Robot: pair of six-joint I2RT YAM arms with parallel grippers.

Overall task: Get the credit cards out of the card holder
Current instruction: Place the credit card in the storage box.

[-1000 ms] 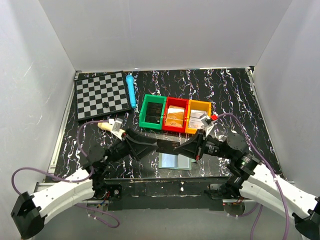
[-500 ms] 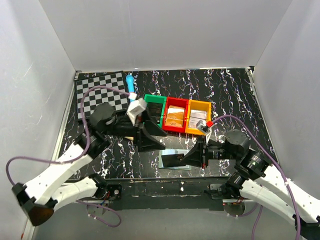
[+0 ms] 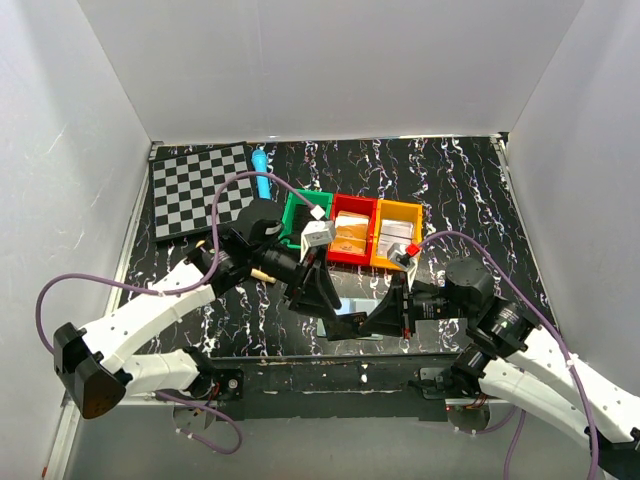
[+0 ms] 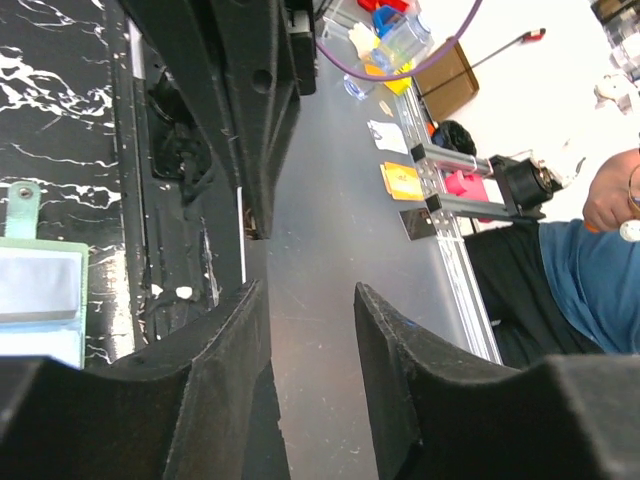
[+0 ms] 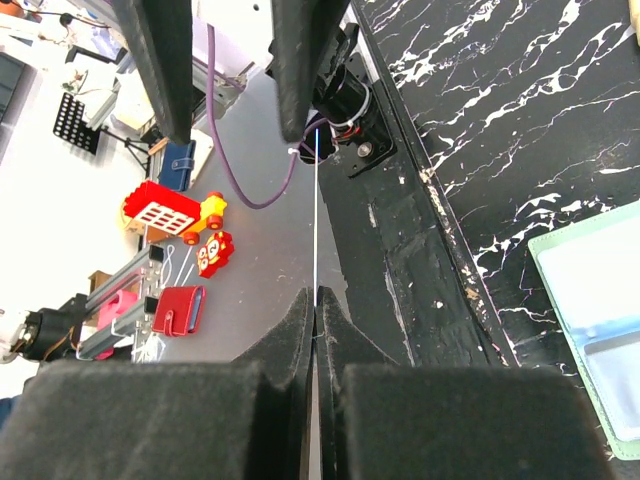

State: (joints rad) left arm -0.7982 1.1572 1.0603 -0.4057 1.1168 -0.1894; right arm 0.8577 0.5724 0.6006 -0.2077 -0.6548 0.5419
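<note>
Right end effector [image 5: 316,298] clenched on one extracted card [image 5: 316,210], left end effector [image 4: 308,290] released opposite; card holder [image 5: 590,290] open beside, remaining cards unclear.

Your top camera looks down; both low wrist cameras face the near edge of the black marbled table [image 3: 450,180], sharing the pale blue-panelled card holder [image 4: 40,300].

Two grippers are counted: one left gripper [image 4: 310,300] and one right gripper [image 5: 316,295]. One thin card [image 5: 316,200], seen edge-on, is pinched in the latter. One card holder [image 4: 45,300] with two pale blue panels is seen. Three bins are counted at centre: one green bin [image 3: 310,195], one red bin [image 3: 352,203], one orange bin [image 3: 400,206]. One chessboard [image 3: 200,188] and one blue toy microphone are found at upper left.
</note>
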